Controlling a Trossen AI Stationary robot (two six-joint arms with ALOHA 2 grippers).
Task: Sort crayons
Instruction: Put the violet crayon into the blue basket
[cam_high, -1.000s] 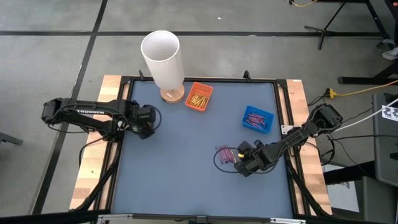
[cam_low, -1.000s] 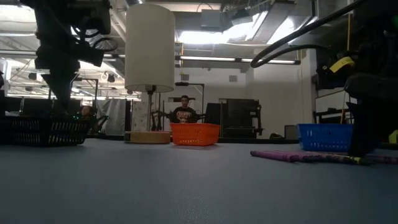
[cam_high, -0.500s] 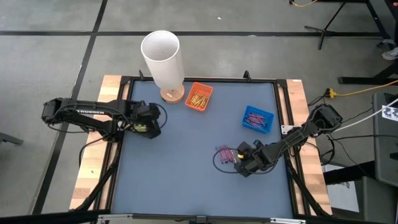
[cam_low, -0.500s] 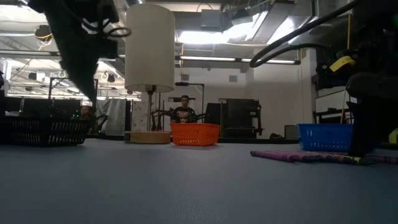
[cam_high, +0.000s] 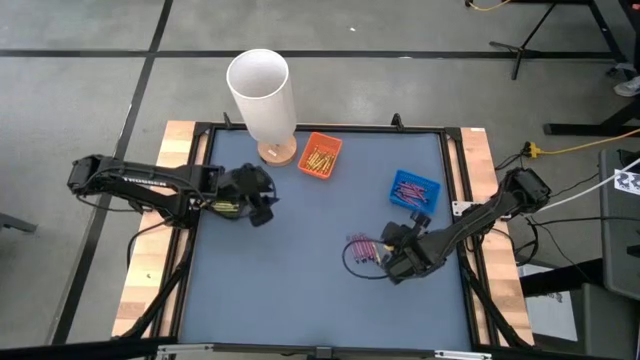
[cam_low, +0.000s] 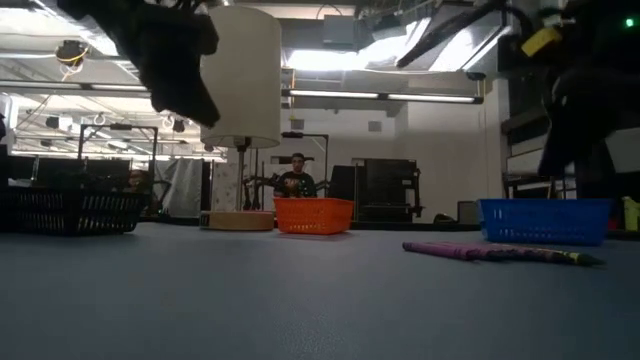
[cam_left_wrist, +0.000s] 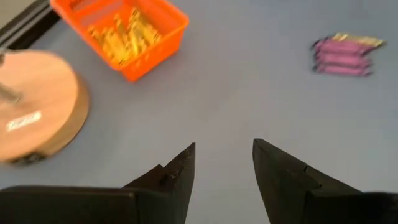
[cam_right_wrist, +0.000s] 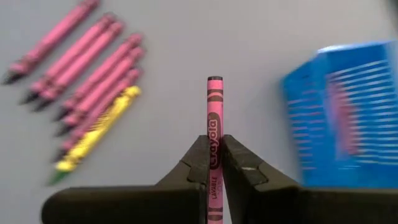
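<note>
a blue-grey table (cam_high: 300, 260) seen from above, with two dark robot arms reaching in from its sides. nearest the front edge, on the right half, the right gripper (cam_right_wrist: 212, 163) is clenched on a single purple crayon (cam_right_wrist: 214, 127), which stands straight out between its fingers and is lifted clear of the mat. in the overhead view this gripper (cam_high: 398, 255) sits just beside a small loose pile of crayons (cam_high: 362, 246) lying flat on the table. the right wrist view shows that pile as a row of purple crayons (cam_right_wrist: 87, 68) with one yellow crayon (cam_right_wrist: 96, 129) at its edge. a little farther back and to the right is a blue tray (cam_high: 414, 191) holding purple crayons. across the table, near the left side, the left gripper (cam_left_wrist: 222, 169) hovers above bare mat with its two fingers spread apart and nothing between them; from above it shows as a dark head (cam_high: 258, 198) at the end of the left arm. farther back, near the table's far edge, an orange tray (cam_high: 320, 155) holds yellow crayons. just left of it stands a tall white cylinder (cam_high: 262, 95) on a round wooden base (cam_left_wrist: 37, 106). beyond the table, in the low view, a person (cam_low: 296, 180) sits in the room behind.
</note>
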